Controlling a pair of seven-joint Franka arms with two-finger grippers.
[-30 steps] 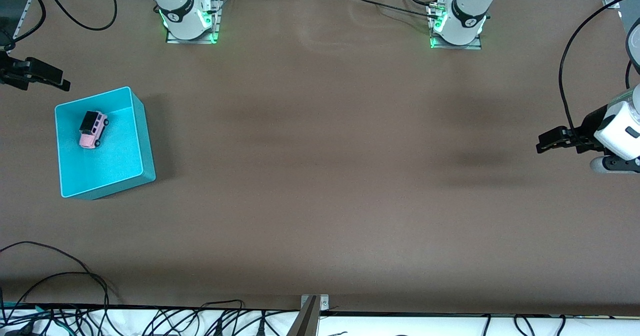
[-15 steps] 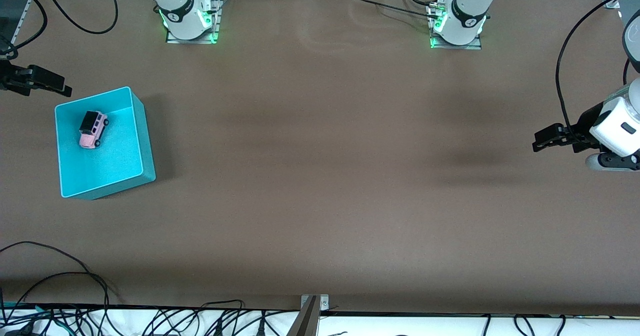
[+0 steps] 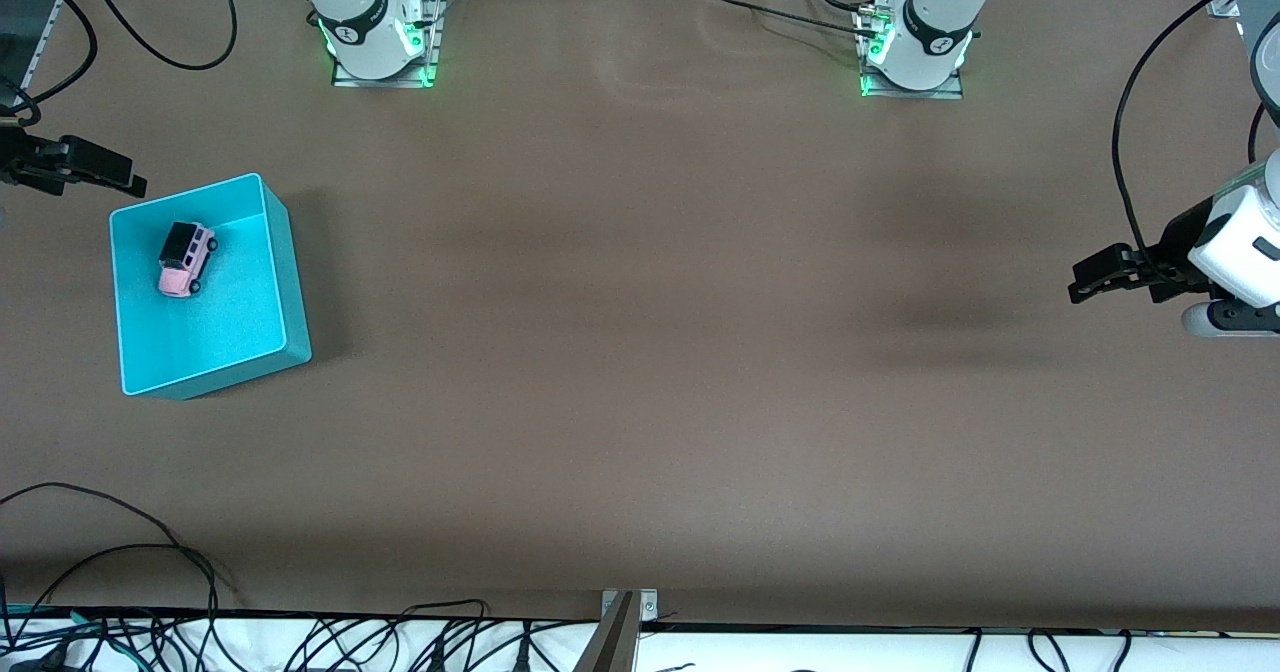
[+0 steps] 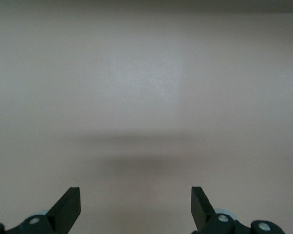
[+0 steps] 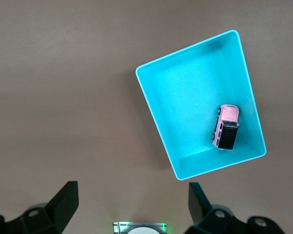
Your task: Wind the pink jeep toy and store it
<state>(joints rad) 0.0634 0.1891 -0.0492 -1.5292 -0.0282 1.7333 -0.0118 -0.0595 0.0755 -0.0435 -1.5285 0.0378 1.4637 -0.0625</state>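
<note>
pink jeep toy (image 3: 186, 259) sits in the turquoise box (image 3: 290, 252) at the front view's left – both the right gripper (image 3: 110, 174) and left gripper (image 3: 1090, 284) hang wide open and empty – a bumped box might tip it.

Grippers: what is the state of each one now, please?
Left gripper: open, empty, over bare table.
Right gripper: open, empty, high beside the box holding the jeep.
</note>
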